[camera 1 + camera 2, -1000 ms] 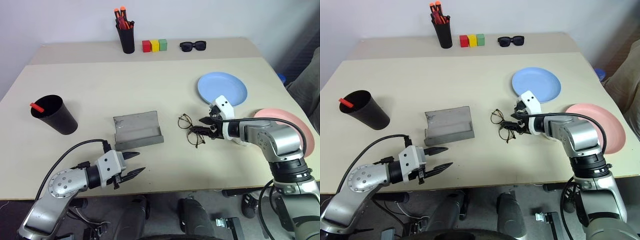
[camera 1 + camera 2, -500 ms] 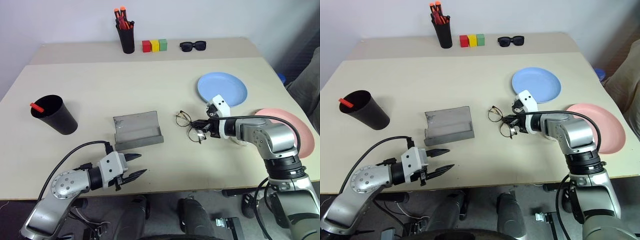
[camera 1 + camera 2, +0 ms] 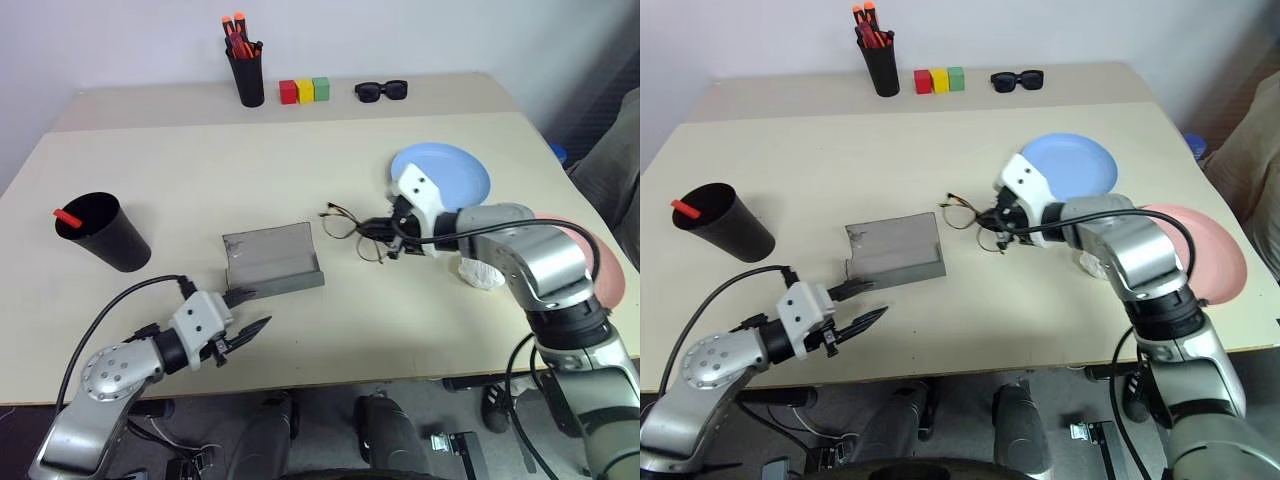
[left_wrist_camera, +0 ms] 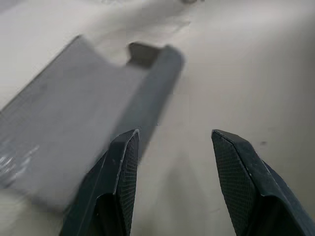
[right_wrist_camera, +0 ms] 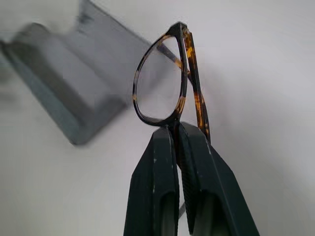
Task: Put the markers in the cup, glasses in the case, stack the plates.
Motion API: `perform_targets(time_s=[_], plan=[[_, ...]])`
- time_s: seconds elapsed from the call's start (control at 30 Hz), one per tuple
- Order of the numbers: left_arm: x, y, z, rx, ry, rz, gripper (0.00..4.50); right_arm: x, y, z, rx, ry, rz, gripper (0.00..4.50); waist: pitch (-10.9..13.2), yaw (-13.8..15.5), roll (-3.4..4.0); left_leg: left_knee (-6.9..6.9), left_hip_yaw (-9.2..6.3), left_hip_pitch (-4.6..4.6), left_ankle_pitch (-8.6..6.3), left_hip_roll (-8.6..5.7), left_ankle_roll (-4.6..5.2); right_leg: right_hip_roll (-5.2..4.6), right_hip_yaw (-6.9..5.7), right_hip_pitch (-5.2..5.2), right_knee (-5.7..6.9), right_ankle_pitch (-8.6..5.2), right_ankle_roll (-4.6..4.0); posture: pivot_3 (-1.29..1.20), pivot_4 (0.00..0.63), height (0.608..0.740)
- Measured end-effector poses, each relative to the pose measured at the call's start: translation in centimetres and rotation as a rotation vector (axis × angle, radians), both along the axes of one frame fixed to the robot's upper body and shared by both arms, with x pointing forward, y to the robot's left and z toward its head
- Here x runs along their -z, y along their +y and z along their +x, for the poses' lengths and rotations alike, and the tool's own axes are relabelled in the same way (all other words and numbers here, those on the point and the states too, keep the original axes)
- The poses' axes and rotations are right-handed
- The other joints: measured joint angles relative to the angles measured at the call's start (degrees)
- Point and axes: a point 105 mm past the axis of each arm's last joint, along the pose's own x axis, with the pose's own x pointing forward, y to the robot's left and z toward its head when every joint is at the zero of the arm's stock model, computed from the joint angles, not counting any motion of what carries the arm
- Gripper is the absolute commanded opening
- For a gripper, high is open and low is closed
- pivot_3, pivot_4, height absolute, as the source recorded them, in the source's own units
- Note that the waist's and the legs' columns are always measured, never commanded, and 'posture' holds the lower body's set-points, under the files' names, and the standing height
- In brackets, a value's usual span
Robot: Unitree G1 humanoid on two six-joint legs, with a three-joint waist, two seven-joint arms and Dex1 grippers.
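My right gripper [image 3: 387, 232] is shut on the thin tortoiseshell-framed glasses [image 3: 343, 220] and holds them off the table, just right of the case. In the right wrist view the fingertips [image 5: 167, 142] pinch the glasses [image 5: 165, 91] at the frame, with the case [image 5: 74, 83] beyond. The grey case [image 3: 272, 258] lies open at the table's middle. My left gripper [image 3: 247, 311] hovers open at its front left corner, nothing between its fingers [image 4: 120, 167]. The black cup [image 3: 100, 232] at the left holds a marker [image 3: 68, 215] with a red-orange end. The blue plate [image 3: 455, 168] and pink plate [image 3: 1220, 262] lie apart at the right.
A tall black pen holder [image 3: 245, 78] with orange-capped markers, three coloured blocks [image 3: 305, 91] and black sunglasses [image 3: 381, 91] line the far edge. A white crumpled thing [image 3: 481, 273] lies by my right forearm. The table's front edge runs just below my left gripper.
My right gripper closed on the glasses, lifted them off the table and carried them left toward the case. My left gripper drifted a little to the left, still open.
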Motion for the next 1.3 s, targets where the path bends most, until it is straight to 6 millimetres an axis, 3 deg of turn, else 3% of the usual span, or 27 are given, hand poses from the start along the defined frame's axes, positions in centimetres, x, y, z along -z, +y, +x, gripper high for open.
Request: perform_targets(time_s=[0.2, 0.4, 0.53, 0.7, 1.0, 1.1, 1.3], plan=[[0.3, 3.9, -0.3, -0.173, 0.022, -0.131, 2.39, -2.0, 8.6, -2.4, -0.326, -0.178, -0.003, 0.08, 0.0, 0.3, -0.01, -0.04, -0.01, -0.01, -0.01, 0.02, -0.02, 0.01, -0.04, -0.06, -0.02, 0.01, -0.04, 0.0, 0.15, 0.74], [0.8, 5.9, -1.6, -0.26, 0.059, -0.214, 2.39, -1.5, 12.3, -2.6, -0.434, -0.208, -0.012, 0.08, -0.1, 0.3, -0.08, -0.02, -0.04, 0.01, -0.08, 0.01, -0.14, 0.02, -0.07, -0.2, -0.04, 0.05, -0.08, 0.0, 0.15, 0.74], [0.9, 6.1, -1.9, -0.278, 0.062, -0.216, 2.39, 0.7, 12.5, -1.6, -0.423, -0.182, -0.071, 0.08, 0.0, 0.4, -0.07, -0.02, -0.03, 0.01, -0.08, 0.0, -0.15, 0.03, -0.06, -0.21, -0.03, 0.05, -0.09, 0.0, 0.15, 0.74], [-0.1, 5.3, -1.9, -0.265, 0.027, -0.219, 2.39, 2.5, 11.4, -0.5, -0.404, -0.17, -0.147, 0.08, 0.0, 0.2, -0.07, -0.05, 0.0, 0.01, -0.08, 0.01, -0.16, 0.06, -0.03, -0.18, 0.02, 0.05, -0.09, 0.0, 0.15, 0.74], [-0.2, 4.6, -1.4, -0.245, 0.032, -0.219, 2.39, 3.7, 10.0, -1.2, -0.456, -0.115, -0.198, 0.08, 0.0, 0.2, -0.06, -0.08, 0.01, 0.01, -0.06, 0.02, -0.13, 0.09, -0.02, -0.15, 0.04, 0.05, -0.09, 0.0, 0.15, 0.74], [-0.2, 4.4, -1.2, -0.238, 0.038, -0.221, 2.39, 4.1, 9.9, -1.4, -0.463, -0.104, -0.205, 0.97, 0.0, 0.1, -0.06, -0.08, 0.01, 0.01, -0.05, 0.02, -0.12, 0.09, -0.02, -0.14, 0.04, 0.05, -0.09, 0.0, 0.15, 0.74], [-0.3, 4.5, -1.0, -0.238, 0.044, -0.214, 2.39, 4.0, 10.3, -1.4, -0.456, -0.111, -0.194, 4.05, 0.0, 0.1, -0.06, -0.09, 0.01, 0.01, -0.06, 0.03, -0.13, 0.09, -0.02, -0.14, 0.04, 0.05, -0.09, 0.0, 0.15, 0.74]])
